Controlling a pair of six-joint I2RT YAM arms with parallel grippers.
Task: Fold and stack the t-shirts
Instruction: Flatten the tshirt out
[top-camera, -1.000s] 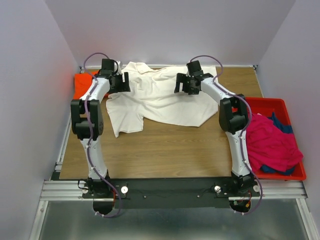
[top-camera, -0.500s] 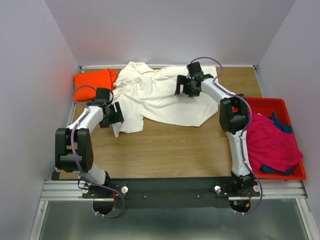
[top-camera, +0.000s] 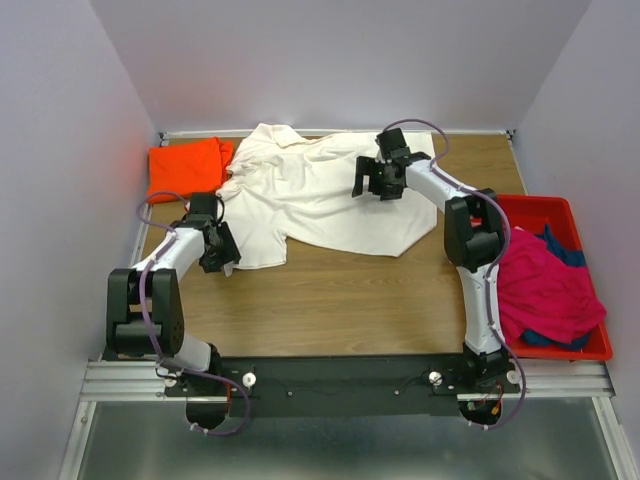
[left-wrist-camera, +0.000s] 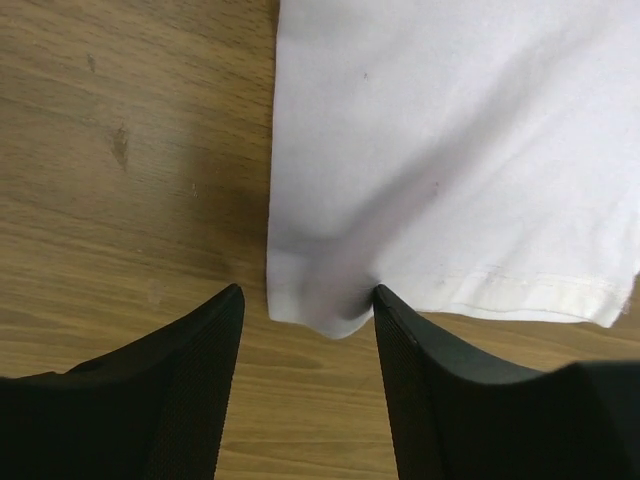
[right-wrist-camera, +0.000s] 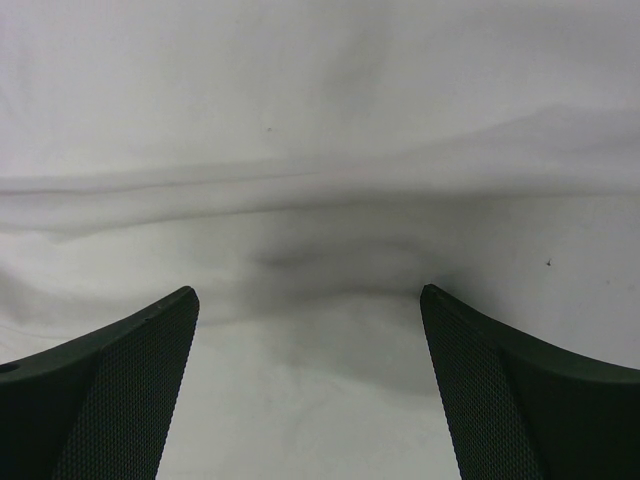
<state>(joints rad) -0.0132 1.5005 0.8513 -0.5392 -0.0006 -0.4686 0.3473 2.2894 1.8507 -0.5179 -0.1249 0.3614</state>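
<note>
The brown wooden table (top-camera: 350, 290) carries the large cream-white cloth t-shirt (top-camera: 320, 195), which lies open and wrinkled across the far middle, its long axis going left to right. The collar is at the far edge. At the right side stands a rigid red plastic bin (top-camera: 532, 210) with a crumpled magenta shirt (top-camera: 545, 285) over some dark blue cloth (top-camera: 566, 250). A bright orange folded shirt (top-camera: 185, 165) rests in the far left corner.

The right gripper (right-wrist-camera: 310, 295) hangs over the far right part of the cream shirt, with its jaws wide apart and nothing in them.

The left gripper (left-wrist-camera: 305, 300) is the nearer one to the near-left hemmed corner (left-wrist-camera: 320, 315). This soft, smooth corner lies just between its parted jaws, not yet pinched. I judge that closing here would catch it.
</note>
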